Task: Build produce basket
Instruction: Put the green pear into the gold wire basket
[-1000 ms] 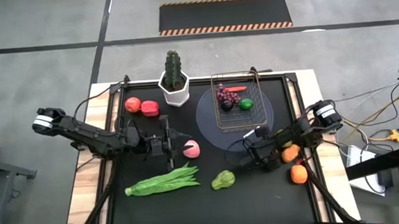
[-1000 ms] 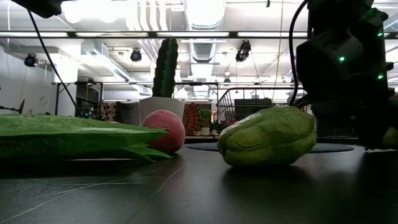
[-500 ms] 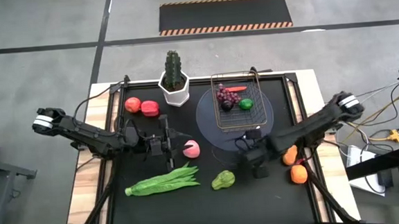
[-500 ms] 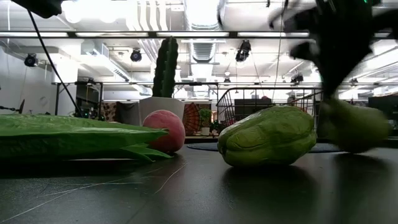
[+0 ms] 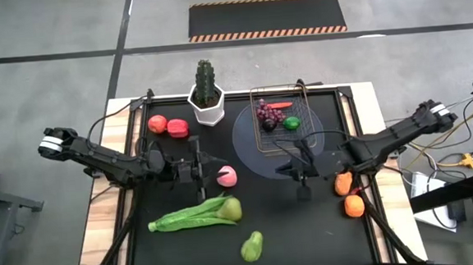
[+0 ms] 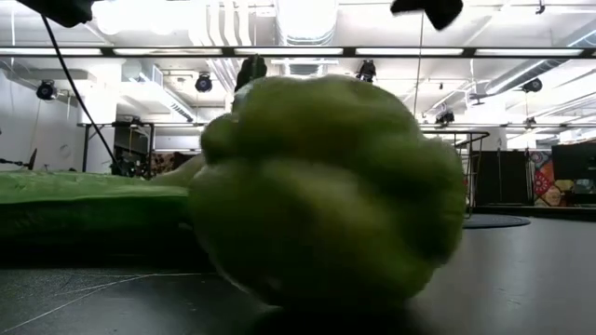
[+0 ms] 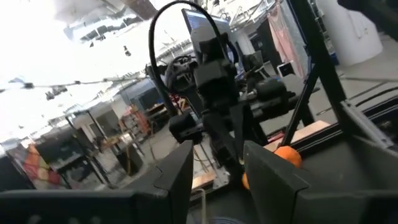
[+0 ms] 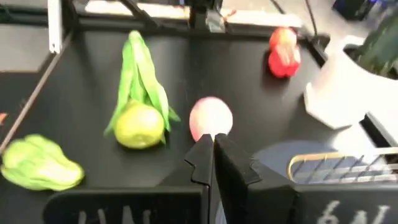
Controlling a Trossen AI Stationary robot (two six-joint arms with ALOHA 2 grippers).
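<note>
The wire basket (image 5: 281, 117) stands on a round grey plate (image 5: 249, 144) and holds purple grapes, a carrot and a lime. On the black mat lie a pink peach (image 5: 228, 176), long green beans (image 5: 191, 216), a smooth yellow-green fruit (image 5: 230, 208) against the beans' tip, a lumpy green pear (image 5: 252, 247) near the near edge, a tomato, a red pepper and two oranges (image 5: 349, 195). My right gripper (image 5: 298, 170) hangs shut and empty above the mat, near the plate's near edge; its wrist view looks over the peach (image 8: 210, 115). My left gripper (image 5: 206, 166) waits open left of the peach.
A white pot with a cactus (image 5: 206, 93) stands at the far side, left of the basket. The lumpy green pear (image 6: 326, 186) fills the low view and hides most of the table there. Bare mat lies between the pear and the oranges.
My right gripper has risen and drawn back toward the far-right, away from the lumpy pear. The smooth yellow-green fruit seen under it half a second ago now lies against the beans. The lumpy pear has slid toward the near edge, close to the low camera.
</note>
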